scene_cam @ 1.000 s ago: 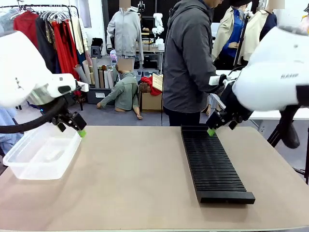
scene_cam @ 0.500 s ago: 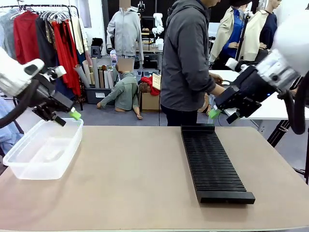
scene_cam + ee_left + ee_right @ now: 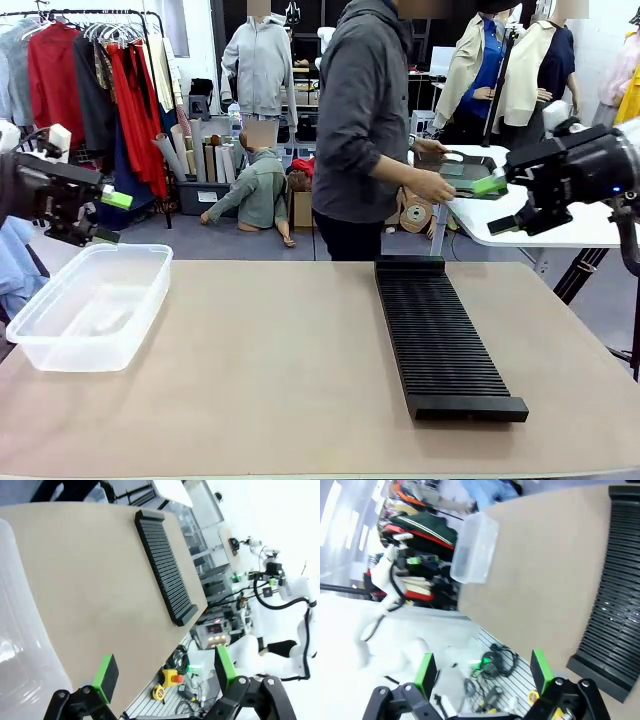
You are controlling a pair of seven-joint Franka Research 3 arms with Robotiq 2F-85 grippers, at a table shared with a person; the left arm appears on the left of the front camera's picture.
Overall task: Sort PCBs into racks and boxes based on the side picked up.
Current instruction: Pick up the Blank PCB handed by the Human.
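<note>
Table (image 3: 290, 390) holds clear tub (image 3: 72, 355) and black rack (image 3: 440, 340).

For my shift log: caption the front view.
Left arm and right arm held high, jaws open and empty; clear box and black rack on the table; person stands beyond.

On the bench (image 3: 280, 380) the box (image 3: 140, 300) sat at the left edge and the rack (image 3: 440, 340) lay right of the middle, running from the far edge toward the near one, well apart from the box. A person (image 3: 360, 130) stood behind the far edge. The left hand (image 3: 110, 218) hung above the box's far end, and the right hand (image 3: 497, 207) was up beyond the rack's far right.
</note>
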